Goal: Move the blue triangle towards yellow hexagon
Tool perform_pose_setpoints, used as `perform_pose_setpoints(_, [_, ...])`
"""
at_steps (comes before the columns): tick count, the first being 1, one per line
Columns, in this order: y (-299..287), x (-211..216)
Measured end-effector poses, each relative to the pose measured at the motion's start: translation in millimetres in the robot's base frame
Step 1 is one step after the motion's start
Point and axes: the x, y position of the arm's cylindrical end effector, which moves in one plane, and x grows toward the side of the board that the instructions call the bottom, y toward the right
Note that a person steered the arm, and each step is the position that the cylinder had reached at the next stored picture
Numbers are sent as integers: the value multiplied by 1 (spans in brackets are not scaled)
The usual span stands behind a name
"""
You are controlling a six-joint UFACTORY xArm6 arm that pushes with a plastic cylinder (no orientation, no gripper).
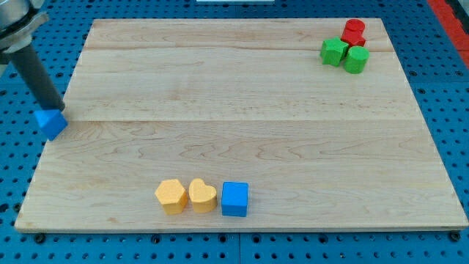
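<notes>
Now my tip (56,110) touches blue triangle (50,123); yellow hexagon (171,196) well apart.

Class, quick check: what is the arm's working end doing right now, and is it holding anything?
My tip: a bare rod, no jaws, holding nothing; it sits at the upper edge of the blue triangle, at the board's left edge.
</notes>
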Motion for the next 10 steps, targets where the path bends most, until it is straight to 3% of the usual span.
perform_pose_setpoints(1, [10,39])
perform_pose_setpoints(3, [61,74])
perform_pose_setpoints(4, [46,13])
perform_pose_setpoints(5, [-11,4])
perform_pose_setpoints(6, [-12,10])
perform_pose_setpoints(7, [-10,74])
perform_pose_setpoints(8, [0,100])
perform_pose_setpoints(10, [73,77])
